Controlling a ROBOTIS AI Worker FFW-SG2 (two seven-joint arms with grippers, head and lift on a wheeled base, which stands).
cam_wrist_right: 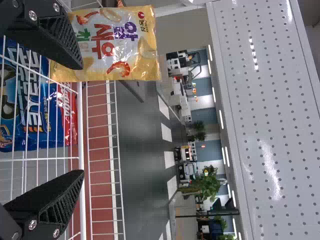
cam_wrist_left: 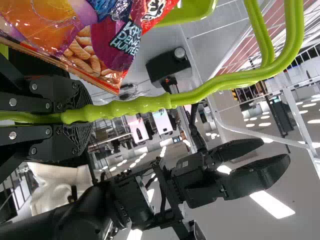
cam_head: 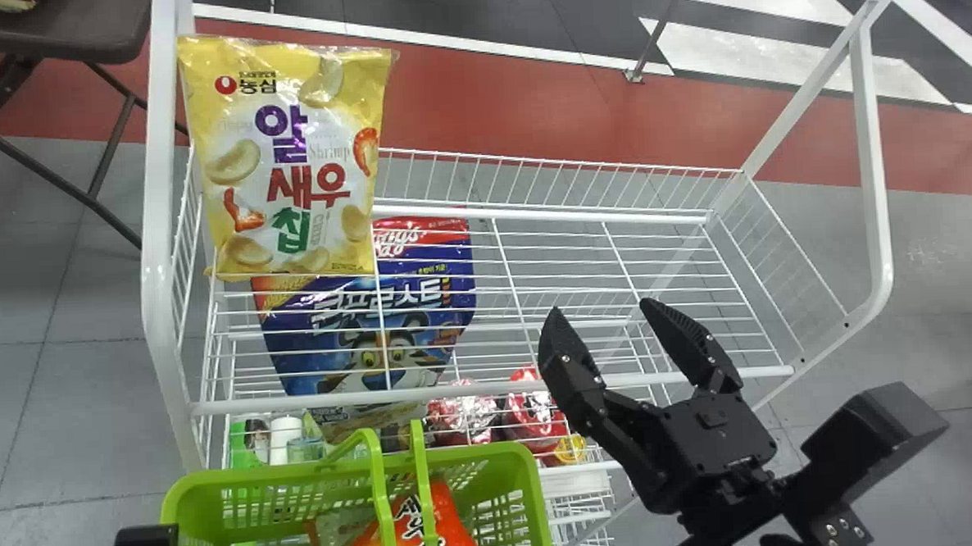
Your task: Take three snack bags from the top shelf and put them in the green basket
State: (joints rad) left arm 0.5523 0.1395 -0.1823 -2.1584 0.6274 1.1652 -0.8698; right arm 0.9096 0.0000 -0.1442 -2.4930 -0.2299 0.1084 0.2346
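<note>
My right gripper stands open over the right part of the top wire shelf, nothing between its fingers. A yellow snack bag stands upright at that shelf's left end, to the gripper's left. In the right wrist view my right gripper is spread, with the yellow bag beyond its upper finger. The green basket is in front of the shelf, with a red-orange snack bag inside. In the left wrist view my left gripper is shut on the green basket handle, near the snack bag.
A blue cereal bag and red packages sit below the top shelf's wires. The rack's white frame post rises at left and another at right. A brown table stands beyond the rack at the far left.
</note>
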